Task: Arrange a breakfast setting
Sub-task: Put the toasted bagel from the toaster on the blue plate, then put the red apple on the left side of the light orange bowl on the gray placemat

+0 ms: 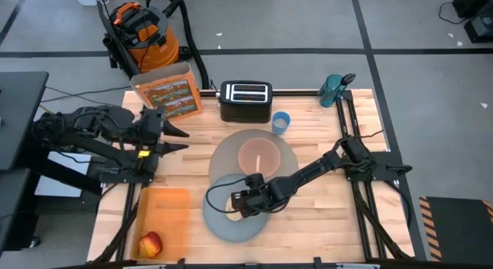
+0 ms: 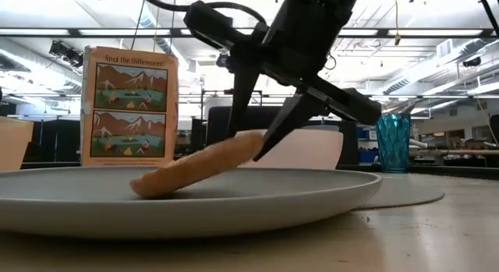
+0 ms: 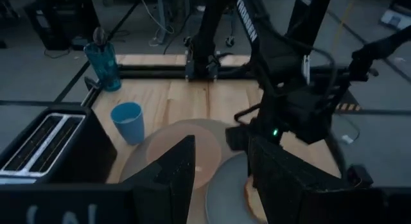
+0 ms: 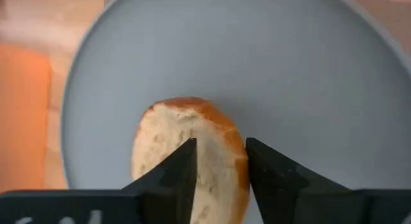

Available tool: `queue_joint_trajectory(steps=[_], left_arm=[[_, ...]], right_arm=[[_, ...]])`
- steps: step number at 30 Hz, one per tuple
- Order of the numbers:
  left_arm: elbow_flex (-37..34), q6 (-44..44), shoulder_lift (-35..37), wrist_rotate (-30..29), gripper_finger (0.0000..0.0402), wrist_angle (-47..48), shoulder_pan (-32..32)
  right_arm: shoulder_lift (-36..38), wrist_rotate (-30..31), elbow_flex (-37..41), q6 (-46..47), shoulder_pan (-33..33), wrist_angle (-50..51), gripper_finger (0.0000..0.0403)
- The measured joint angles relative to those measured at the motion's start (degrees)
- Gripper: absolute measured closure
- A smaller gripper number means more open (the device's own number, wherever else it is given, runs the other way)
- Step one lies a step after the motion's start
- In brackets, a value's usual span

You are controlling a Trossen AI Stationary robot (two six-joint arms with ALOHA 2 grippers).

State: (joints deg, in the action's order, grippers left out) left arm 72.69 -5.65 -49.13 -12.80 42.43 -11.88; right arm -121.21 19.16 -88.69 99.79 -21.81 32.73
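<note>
A grey plate (image 1: 219, 223) lies at the table's near middle, overlapping the near edge of the taupe mat (image 1: 286, 149). The translucent pink bowl (image 1: 258, 155) stands on the mat. My right gripper (image 1: 237, 201) is over the plate, shut on a bagel half (image 2: 195, 169), which also shows in the right wrist view (image 4: 186, 134). My left gripper (image 1: 181, 139) hangs open and empty at the table's left. The blue cup (image 1: 281, 121) stands beyond the mat. The red apple (image 1: 151, 243) lies on an orange board. A spoon stands in the teal tumbler. My right gripper pinches the bagel half's raised end (image 2: 248, 142) between its two fingers, one on the cut face and one at the crust (image 4: 239, 161). The fingers come down slanting from the table's right. The bagel is tilted, its lower end (image 2: 148, 186) on the plate (image 2: 257, 210).
A black toaster (image 1: 246, 101) and a picture box (image 1: 168, 93) stand at the far edge, a teal tumbler (image 1: 333, 89) at the far right corner. The orange board (image 1: 166, 215) lies at the near left. Bare wood shows at the near right.
</note>
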Motion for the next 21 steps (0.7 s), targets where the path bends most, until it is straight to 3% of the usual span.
queue_joint_trajectory(steps=[4,9,12,21], left_arm=[[2.08,-2.8,0.79,3.87,0.0249,-1.69,0.02],[4.81,-7.88,0.75,16.86,0.0249,0.42,-0.78],[4.76,-12.62,-0.29,21.36,0.0249,5.01,-3.97],[4.68,-25.88,-6.61,18.34,0.0249,24.68,-20.23]], right_arm=[[2.06,-2.82,-0.12,-7.28,1.0,1.22,0.0233],[6.03,-4.26,-0.14,-17.34,2.45,5.74,0.0207],[9.14,-3.84,-0.15,-23.28,3.49,8.34,0.02],[17.01,5.61,-0.19,-37.41,5.2,8.85,0.0201]])
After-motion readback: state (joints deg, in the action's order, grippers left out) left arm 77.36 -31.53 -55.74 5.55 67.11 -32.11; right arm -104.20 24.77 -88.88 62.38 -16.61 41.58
